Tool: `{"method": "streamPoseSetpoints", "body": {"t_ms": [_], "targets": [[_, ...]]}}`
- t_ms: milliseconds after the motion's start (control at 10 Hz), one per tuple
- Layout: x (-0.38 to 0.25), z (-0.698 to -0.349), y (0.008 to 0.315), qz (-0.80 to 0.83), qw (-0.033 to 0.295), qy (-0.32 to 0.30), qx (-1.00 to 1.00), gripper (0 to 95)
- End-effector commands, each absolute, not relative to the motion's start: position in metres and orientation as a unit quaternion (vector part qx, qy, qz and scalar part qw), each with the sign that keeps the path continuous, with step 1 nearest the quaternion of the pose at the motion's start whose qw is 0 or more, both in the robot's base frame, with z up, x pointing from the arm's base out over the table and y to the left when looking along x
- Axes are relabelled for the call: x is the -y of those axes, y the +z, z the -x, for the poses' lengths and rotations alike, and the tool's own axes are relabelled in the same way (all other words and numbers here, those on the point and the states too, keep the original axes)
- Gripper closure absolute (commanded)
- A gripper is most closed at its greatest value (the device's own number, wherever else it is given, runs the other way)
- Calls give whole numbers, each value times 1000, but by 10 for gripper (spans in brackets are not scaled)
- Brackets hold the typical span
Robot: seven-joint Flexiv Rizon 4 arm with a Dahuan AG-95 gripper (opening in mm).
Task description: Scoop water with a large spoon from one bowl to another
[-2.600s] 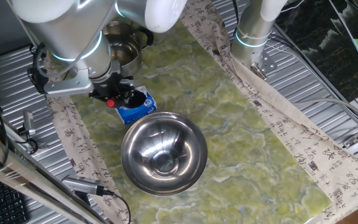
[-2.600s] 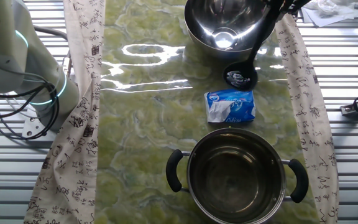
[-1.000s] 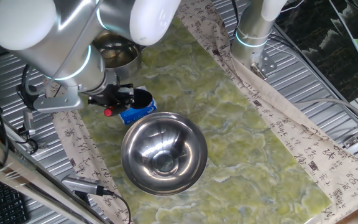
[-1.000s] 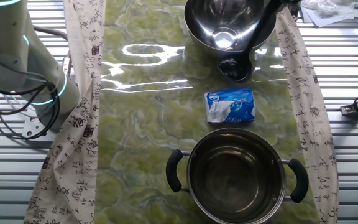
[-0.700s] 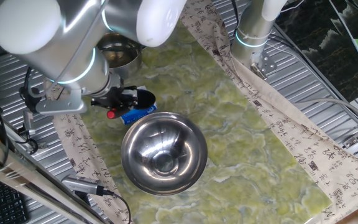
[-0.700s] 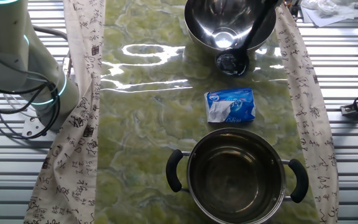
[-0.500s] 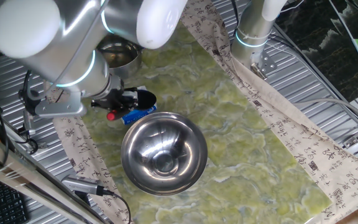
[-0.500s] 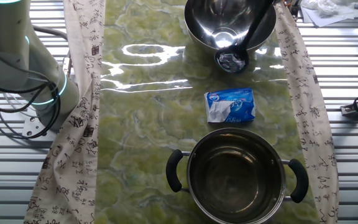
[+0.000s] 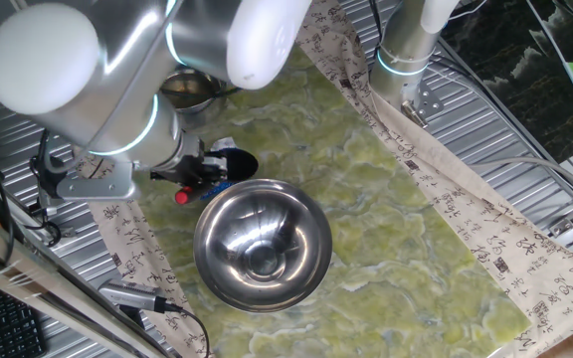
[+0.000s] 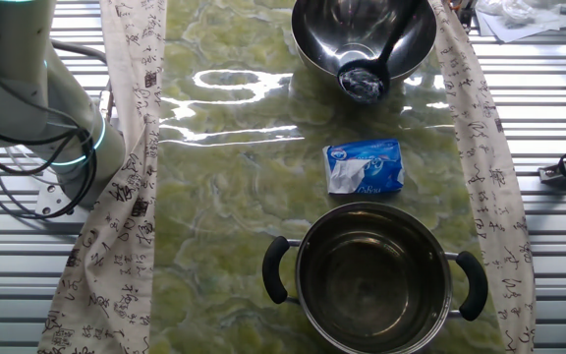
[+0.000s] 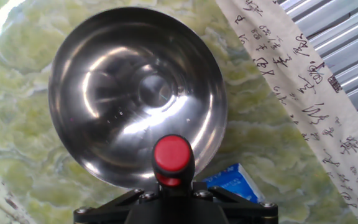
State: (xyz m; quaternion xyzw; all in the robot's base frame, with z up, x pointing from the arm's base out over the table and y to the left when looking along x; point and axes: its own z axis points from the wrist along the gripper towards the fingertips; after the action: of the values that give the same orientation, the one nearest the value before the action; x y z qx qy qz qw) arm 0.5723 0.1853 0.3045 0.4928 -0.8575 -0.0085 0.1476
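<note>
Red-tipped large spoon [image 11: 172, 158] sits clamped in the pincer [image 11: 174, 194], its ladle end over the steel bowl's [image 10: 314, 44] rim.

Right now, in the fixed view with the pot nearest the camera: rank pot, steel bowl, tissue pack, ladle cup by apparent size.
1. Pot, though nearest the camera, so its lead over the bowl is unsure.
2. Steel bowl, cut off by the frame's top edge.
3. Tissue pack.
4. Ladle cup, at the bowl's near rim.

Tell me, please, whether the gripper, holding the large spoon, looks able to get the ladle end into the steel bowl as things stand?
Probably yes: the large spoon already hangs at the steel bowl rim, and nothing covers the bowl's open top.
</note>
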Motion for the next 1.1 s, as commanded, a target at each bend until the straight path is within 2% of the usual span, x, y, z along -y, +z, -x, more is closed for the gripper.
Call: {"method": "streamPoseSetpoints", "body": {"t_ms": [100, 1100], "targets": [[-192, -572, 305, -484, 147, -9, 862, 950], [-215, -569, 300, -368, 127, -26, 921, 950]]}}
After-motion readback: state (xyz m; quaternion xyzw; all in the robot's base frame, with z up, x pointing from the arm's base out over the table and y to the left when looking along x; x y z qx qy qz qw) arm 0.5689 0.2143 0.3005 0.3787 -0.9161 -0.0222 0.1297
